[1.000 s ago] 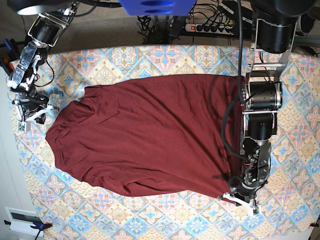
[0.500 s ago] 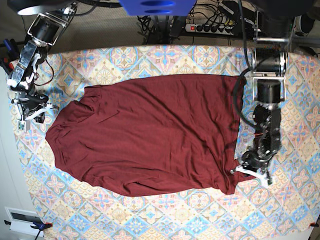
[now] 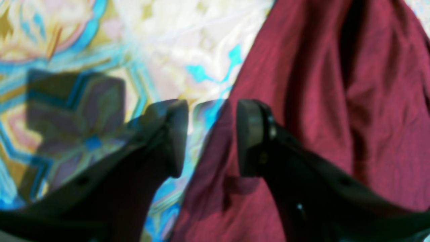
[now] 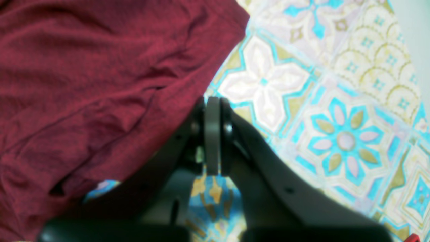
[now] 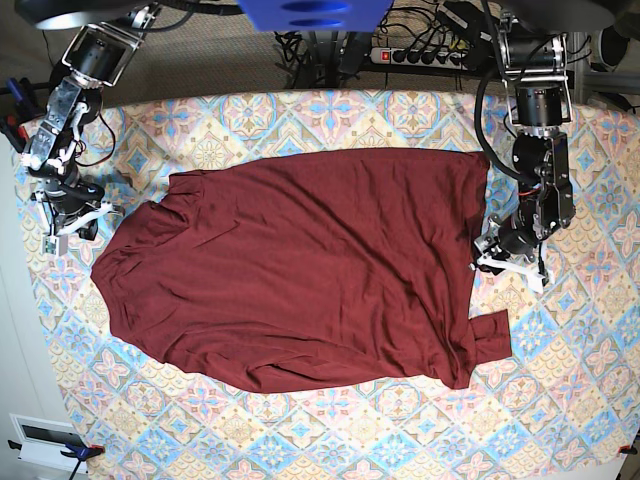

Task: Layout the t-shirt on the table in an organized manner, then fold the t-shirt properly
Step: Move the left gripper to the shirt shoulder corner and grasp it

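The dark maroon t-shirt (image 5: 300,265) lies spread across the middle of the patterned table (image 5: 400,115), with wrinkles at its left end and a small flap (image 5: 490,335) sticking out at its near right corner. My left gripper (image 5: 508,262) hovers at the shirt's right edge. In the left wrist view the left gripper (image 3: 211,134) is open, with the edge of the t-shirt (image 3: 336,101) running beneath the gap. My right gripper (image 5: 68,232) sits just off the shirt's left end. In its wrist view the right gripper (image 4: 212,134) is shut on nothing, beside the t-shirt (image 4: 84,84).
A power strip with cables (image 5: 420,55) lies beyond the far edge of the table. A white box (image 5: 45,440) sits off the near left corner. Patterned cloth (image 5: 560,400) shows bare around the shirt on all sides.
My left gripper has opened and let go of the shirt's near right corner, then moved toward the far side along the right edge. The right arm shifted only slightly.
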Action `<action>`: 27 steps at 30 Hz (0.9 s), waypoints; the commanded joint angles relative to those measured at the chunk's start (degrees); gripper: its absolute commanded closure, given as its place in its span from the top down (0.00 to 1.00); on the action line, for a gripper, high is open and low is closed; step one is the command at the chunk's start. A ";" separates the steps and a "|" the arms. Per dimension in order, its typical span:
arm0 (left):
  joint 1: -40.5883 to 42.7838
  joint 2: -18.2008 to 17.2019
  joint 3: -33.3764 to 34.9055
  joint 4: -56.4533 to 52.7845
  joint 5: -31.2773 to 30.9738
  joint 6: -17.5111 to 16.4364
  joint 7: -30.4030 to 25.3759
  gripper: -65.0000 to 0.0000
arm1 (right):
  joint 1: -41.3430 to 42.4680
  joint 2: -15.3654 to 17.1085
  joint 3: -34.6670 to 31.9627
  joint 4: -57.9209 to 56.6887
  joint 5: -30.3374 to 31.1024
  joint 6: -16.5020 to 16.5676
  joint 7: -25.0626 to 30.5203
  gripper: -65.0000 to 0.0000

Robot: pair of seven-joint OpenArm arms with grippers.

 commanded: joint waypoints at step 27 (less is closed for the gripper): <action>17.85 -0.01 -7.49 25.09 -0.74 -5.90 11.37 0.54 | -2.52 0.89 0.37 4.42 0.72 0.11 1.22 0.00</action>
